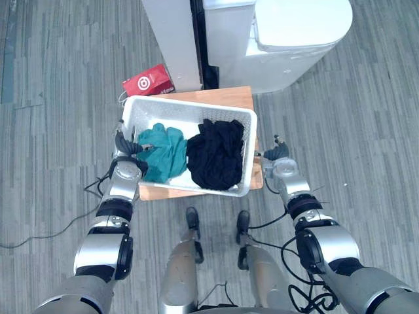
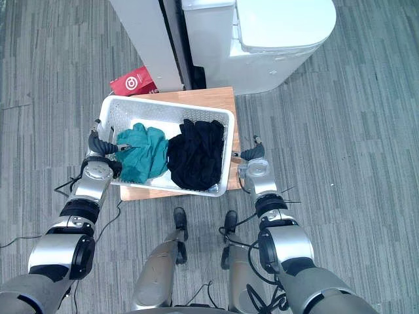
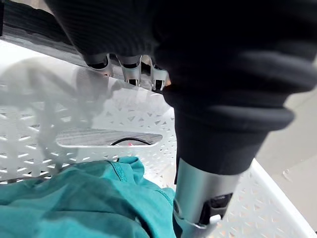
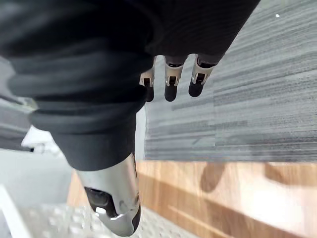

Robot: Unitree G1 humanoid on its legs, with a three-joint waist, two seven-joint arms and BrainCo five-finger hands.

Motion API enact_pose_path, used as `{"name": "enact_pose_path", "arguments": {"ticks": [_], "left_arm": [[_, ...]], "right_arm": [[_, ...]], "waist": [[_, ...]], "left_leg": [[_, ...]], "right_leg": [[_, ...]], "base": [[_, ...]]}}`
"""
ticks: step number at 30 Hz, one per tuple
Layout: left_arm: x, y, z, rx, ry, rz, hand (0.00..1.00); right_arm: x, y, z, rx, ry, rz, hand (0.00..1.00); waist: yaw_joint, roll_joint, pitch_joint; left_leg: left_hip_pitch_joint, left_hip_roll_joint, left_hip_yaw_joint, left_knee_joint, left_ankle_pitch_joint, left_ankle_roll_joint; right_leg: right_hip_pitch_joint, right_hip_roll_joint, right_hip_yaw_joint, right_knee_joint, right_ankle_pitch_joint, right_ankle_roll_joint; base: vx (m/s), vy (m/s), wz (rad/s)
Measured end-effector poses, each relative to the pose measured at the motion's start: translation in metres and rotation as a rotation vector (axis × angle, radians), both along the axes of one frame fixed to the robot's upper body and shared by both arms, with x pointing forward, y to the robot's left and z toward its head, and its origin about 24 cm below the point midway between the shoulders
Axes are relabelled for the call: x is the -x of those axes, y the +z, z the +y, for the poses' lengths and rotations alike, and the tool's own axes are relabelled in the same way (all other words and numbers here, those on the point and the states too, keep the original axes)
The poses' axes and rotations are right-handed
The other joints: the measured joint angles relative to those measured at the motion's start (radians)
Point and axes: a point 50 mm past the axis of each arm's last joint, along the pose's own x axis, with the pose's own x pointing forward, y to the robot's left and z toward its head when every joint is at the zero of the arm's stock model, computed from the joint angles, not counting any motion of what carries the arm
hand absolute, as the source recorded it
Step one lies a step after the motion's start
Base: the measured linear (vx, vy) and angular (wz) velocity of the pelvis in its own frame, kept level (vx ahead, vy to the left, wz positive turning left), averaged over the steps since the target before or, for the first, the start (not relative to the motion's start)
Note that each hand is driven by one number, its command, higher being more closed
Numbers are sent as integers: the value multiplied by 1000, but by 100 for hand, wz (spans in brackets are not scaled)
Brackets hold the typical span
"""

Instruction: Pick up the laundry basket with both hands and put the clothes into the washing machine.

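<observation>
Hands flank the laundry basket (image 1: 177, 111) for a balanced lift.
Left hand (image 1: 127, 145) at rim, grip unclear; right hand (image 1: 278, 154) fingers (image 4: 171, 82) relaxed, empty.

A laundry corner: white washing machine (image 1: 294, 39) on grey plank floor (image 1: 59, 72), laundry basket (image 1: 190, 104) on a low wooden table (image 1: 222, 95).
</observation>
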Motion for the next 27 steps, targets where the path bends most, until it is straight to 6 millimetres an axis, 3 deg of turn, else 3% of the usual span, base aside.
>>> {"name": "enact_pose_path", "arguments": {"ticks": [5, 9, 11, 12, 17, 20, 27], "left_arm": [[35, -29, 9, 101, 85, -8, 0], [47, -39, 10, 127, 97, 4, 0], [50, -43, 11, 148, 115, 7, 0], [57, -53, 11, 185, 138, 41, 0], [82, -89, 4, 250, 157, 170, 0], [84, -91, 3, 260, 160, 175, 0], [81, -89, 0, 267, 153, 160, 0]], "right_arm": [[41, -19, -15, -64, -68, -75, 0], [51, -33, -6, -107, -7, -60, 0], [51, -36, 5, -133, 52, -55, 0], [52, -37, 20, -140, 126, -59, 0], [50, -33, 50, -139, 279, -72, 0], [48, -25, 64, -86, 350, -101, 0], [35, -5, 78, 84, 409, -147, 0]], "waist": [[-22, -1, -1], [-21, -3, -2], [-21, -5, -5], [-21, -5, -5], [-16, -7, -5], [6, -8, -5], [8, -11, -4]], "left_leg": [[31, -5, 4, -18, 0, 0], [46, -5, 2, -27, 2, -3], [47, -5, 0, -27, 2, -3], [45, -7, -2, -27, 2, -3], [41, -11, -8, -26, 2, -3], [39, -12, -10, -25, 2, -2], [28, -18, -30, -23, 6, 3]], "right_leg": [[25, 6, 6, -15, 0, 0], [37, 7, 5, -17, 0, 0], [38, 7, 4, -17, 0, 0], [37, 6, 3, -17, 0, 0], [37, 3, -2, -17, -1, 0], [37, 2, -3, -17, -1, 0], [35, 1, -22, -17, -1, 1]], "base": [[28, -7, -4], [0, 0, 0], [-1, 3, 2], [0, 0, 0], [23, 12, 5], [0, 0, 0], [6, 5, 8]]}}
